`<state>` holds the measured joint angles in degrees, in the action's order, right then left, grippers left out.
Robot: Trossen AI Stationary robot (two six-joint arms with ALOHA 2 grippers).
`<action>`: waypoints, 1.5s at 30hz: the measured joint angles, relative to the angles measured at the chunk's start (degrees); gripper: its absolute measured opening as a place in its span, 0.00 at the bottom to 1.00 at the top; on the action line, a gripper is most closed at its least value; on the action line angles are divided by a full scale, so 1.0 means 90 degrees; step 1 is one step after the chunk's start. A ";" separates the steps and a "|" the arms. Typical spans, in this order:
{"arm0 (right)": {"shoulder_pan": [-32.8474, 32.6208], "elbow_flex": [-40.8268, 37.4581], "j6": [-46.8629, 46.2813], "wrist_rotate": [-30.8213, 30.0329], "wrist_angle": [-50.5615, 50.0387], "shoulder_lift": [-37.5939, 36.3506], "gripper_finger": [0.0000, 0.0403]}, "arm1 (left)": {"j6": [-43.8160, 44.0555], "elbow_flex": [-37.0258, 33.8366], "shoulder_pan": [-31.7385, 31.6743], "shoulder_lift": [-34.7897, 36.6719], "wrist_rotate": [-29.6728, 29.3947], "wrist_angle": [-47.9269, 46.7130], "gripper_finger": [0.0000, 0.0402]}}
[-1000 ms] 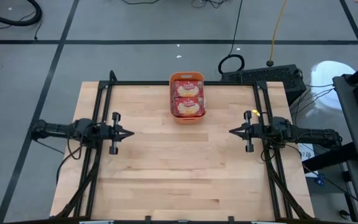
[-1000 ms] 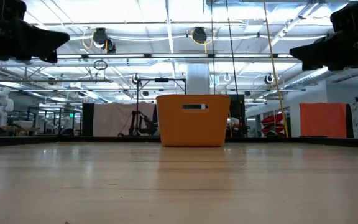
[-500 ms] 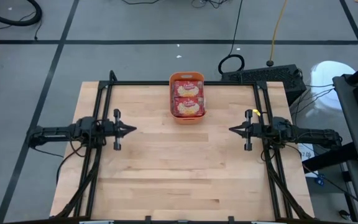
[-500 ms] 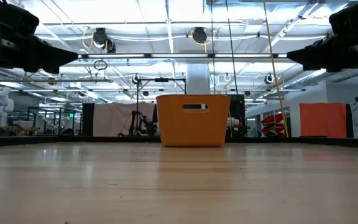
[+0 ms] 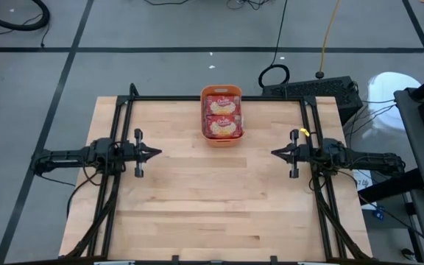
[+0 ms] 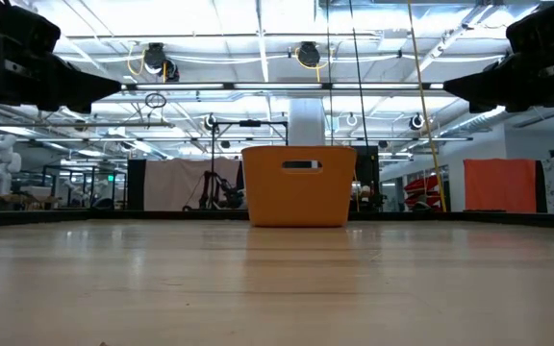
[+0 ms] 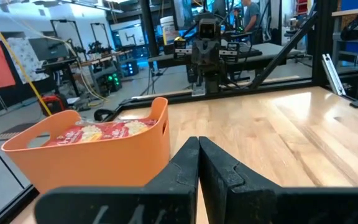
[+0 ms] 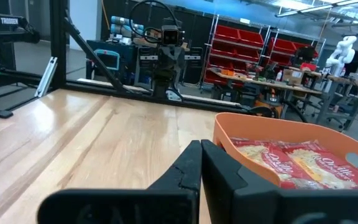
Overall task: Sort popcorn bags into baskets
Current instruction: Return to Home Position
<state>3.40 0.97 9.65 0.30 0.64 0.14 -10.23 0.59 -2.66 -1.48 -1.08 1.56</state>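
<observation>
An orange basket (image 5: 222, 116) stands on the table at the middle of its far edge, filled with red popcorn bags (image 5: 223, 117) lying flat, cream labels up; the bags also show over its rim in the wrist views (image 7: 104, 131) (image 8: 297, 158). My left gripper (image 5: 158, 153) hovers shut at the table's left side, pointing level toward the right. My right gripper (image 5: 274, 154) hovers shut at the right side, pointing level toward the left. Both are clear of the basket and hold nothing.
A black frame (image 5: 216, 98) runs around the tabletop's far and side edges. Bare wood (image 5: 216, 199) lies between the two arms and toward the near edge. Cables and a dark box (image 5: 311, 88) sit on the floor beyond the far right corner.
My left gripper has swung a little toward the table's far edge and now points straight at the right arm; it stayed shut. The basket and bags have not moved.
</observation>
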 joint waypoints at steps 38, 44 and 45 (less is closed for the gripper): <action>0.0000 -0.0002 -0.0117 -0.0027 0.0277 0.0002 0.01 | 0.0021 -0.0003 0.0000 0.0000 0.0004 0.0014 0.03; 0.0000 -0.0002 -0.0117 -0.0027 0.0277 0.0002 0.01 | 0.0021 -0.0003 0.0000 0.0000 0.0005 0.0015 0.03; 0.0000 -0.0002 -0.0117 -0.0026 0.0277 0.0002 0.01 | 0.0021 -0.0003 0.0000 0.0000 0.0005 0.0015 0.03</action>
<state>3.40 0.95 8.60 0.06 3.14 0.16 -10.04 0.56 -2.66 -1.48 -1.04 1.69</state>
